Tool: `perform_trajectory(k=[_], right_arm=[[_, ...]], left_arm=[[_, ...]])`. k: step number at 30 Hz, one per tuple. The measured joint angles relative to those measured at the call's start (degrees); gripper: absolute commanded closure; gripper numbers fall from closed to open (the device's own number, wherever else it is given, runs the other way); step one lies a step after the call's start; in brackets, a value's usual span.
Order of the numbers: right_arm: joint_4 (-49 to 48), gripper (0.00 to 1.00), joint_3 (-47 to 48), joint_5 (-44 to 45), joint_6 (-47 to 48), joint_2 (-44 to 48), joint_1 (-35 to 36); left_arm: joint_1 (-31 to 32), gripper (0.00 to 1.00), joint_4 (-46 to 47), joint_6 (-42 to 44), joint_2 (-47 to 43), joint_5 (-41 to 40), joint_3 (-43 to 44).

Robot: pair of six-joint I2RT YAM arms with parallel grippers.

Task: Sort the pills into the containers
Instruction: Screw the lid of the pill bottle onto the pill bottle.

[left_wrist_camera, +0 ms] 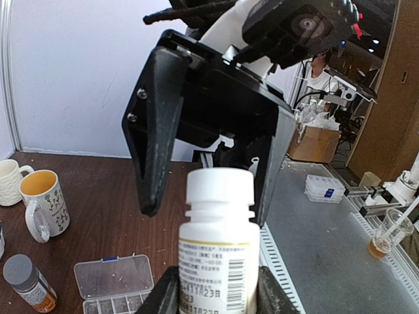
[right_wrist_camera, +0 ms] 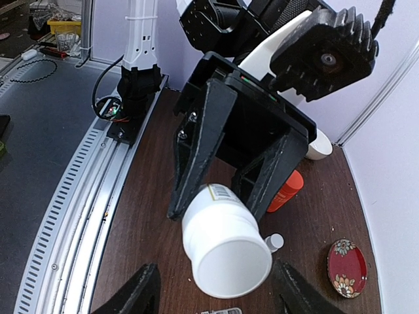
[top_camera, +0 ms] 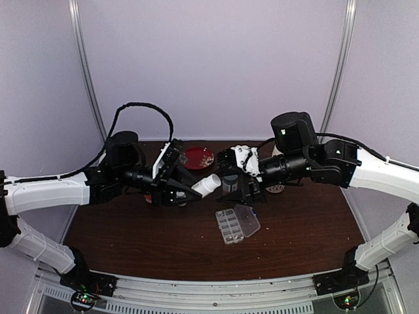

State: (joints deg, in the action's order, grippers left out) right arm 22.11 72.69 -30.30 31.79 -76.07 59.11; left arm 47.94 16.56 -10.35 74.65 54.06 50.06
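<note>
Compartments of the clear, flat, rectangular plastic organizer box (top_camera: pixel 229 227) lie uncovered on the dark brown table (top_camera: pixel 131 242), with the lid swung open. The box sits just toward the arm bases from both grippers. Any pills inside are too small for me to tell. My left gripper (top_camera: pixel 195 188) is clenched on a white plastic bottle (top_camera: pixel 208 184), held level above the table with its cap toward my right gripper (top_camera: pixel 232 186), whose jaws stand spread wide, grasping nothing.

White shells (top_camera: pixel 46 193) cover my black-jointed arms (top_camera: pixel 383 171), a braided black cable (top_camera: pixel 145 106) runs off the left one, and small screws (left_wrist_camera: pixel 141 94) stud my black jaws.
</note>
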Motion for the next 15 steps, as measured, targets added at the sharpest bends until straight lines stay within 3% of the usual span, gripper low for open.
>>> perform_trajectory(k=[6, 15], right_arm=[[0.0, 0.37, 0.0, -0.3, 0.0, 0.0, 0.0], [0.2, 0.45, 0.0, -0.8, 1.0, 0.3, -0.1]], left_arm=[[0.0, 1.00, 0.0, 0.0, 1.1, 0.7, 0.0], [0.0, 1.00, 0.0, 0.0, 1.6, 1.3, 0.0]])
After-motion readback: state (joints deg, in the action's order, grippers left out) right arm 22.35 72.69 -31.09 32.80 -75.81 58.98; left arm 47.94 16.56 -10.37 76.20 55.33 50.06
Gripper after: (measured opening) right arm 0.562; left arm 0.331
